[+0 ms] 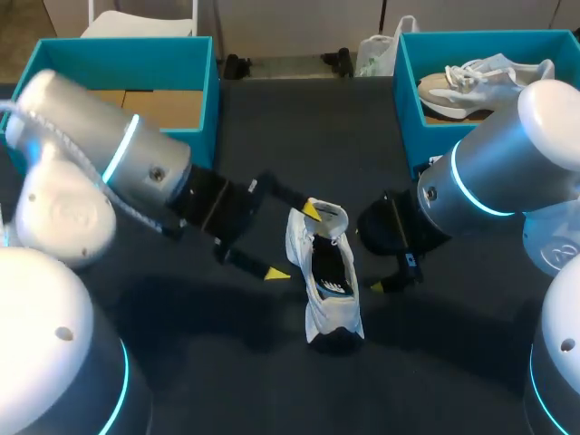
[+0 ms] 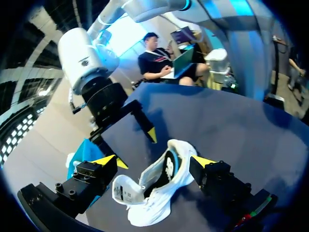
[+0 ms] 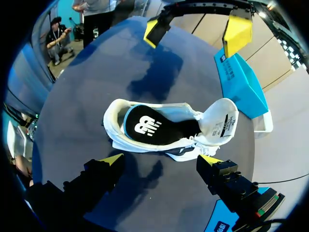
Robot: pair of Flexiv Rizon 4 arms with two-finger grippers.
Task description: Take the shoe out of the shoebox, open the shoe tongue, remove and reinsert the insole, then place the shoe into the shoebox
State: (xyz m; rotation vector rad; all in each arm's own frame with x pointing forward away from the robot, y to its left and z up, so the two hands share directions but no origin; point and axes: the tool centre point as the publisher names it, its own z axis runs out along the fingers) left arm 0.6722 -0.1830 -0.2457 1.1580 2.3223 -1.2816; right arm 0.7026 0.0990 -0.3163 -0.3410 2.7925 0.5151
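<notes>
White sneaker lying on the tabletop between our two arms, out of its box, with the tongue folded back so that the black insole lies exposed and, we judge, ready for removal. Our left hand hovers open well above and beside the shoe, holding nothing back; our right hand hovers open just beside the shoe, gripping nothing. Count: two sneakers, the second sneaker inside the right teal shoebox; two boxes, the left teal shoebox showing no shoe; one insole; two hands
</notes>
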